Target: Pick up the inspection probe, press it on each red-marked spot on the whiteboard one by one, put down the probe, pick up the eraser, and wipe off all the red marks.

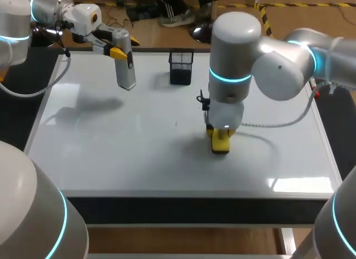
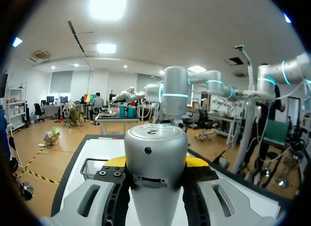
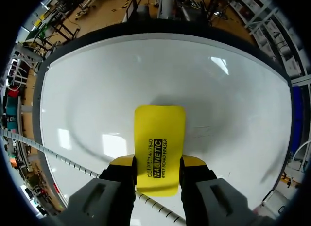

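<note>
We are in the wiping step. Our right gripper [image 3: 158, 164] has both fingers closed on the sides of the yellow eraser [image 3: 159, 138], which rests flat on the whiteboard [image 1: 111, 153] a little right of its middle. Our left gripper [image 2: 156, 163] grips the inspection probe [image 2: 155, 148] from two sides and holds it upright over the board's far left area, near the black mesh holder [image 1: 181, 67]. The probe is not yet set down. We see no clear red marks, only faint traces just beside the eraser. We judge that the next move calls for even downward pressure and strokes across those traces.
</note>
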